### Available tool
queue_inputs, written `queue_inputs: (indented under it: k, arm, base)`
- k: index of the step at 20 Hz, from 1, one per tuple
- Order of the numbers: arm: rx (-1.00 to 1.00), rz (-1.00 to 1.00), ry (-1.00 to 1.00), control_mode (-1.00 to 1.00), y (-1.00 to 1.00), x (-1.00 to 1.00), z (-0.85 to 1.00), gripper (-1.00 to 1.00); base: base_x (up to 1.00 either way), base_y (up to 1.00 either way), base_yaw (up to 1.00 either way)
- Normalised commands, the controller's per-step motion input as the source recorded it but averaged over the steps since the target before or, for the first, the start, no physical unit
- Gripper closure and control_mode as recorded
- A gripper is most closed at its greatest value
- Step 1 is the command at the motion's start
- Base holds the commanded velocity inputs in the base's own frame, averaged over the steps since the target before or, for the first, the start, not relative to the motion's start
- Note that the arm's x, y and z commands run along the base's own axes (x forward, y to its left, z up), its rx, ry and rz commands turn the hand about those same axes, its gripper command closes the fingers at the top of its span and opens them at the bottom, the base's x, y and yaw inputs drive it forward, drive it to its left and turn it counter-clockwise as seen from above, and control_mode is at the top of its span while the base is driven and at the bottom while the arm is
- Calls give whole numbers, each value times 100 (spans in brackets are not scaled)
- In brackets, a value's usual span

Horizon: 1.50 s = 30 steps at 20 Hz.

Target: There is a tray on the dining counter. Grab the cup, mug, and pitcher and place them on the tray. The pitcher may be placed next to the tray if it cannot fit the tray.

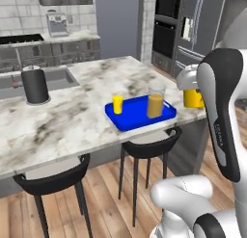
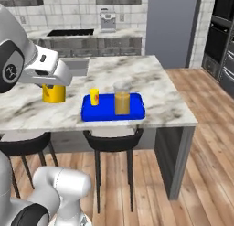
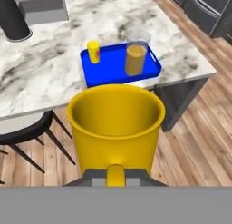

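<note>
Fingers (image 3: 115,175) shut tight on mug (image 3: 116,128), low center of frame. Keep level, go to bare spot on tray (image 3: 108,70) btwn cup (image 3: 94,51) & pitcher (image 3: 135,57), w/o bumping.

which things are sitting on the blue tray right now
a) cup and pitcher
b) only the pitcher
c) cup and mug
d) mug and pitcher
a: the cup and pitcher stand on the tray, while the mug is held in the gripper, off the tray.
</note>
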Motion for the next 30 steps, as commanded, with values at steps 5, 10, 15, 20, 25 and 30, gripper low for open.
queue_inputs:
  k: [5,10,15,20,25,30]
  arm:
    - [0,0,0,100,0,0,0,100]
    - [0,0,0,100,0,0,0,100]
    - [0,0,0,100,0,0,0,100]
    - [0,0,0,100,0,0,0,100]
    - [0,0,0,-100,0,0,-8,100]
    - [0,0,-3,-100,0,0,-60,100]
  base:
    - [51,0,21]
    - [68,0,7]
    - [64,-10,10]
    - [4,-8,7]
    - [0,0,0]
    - [0,0,0]
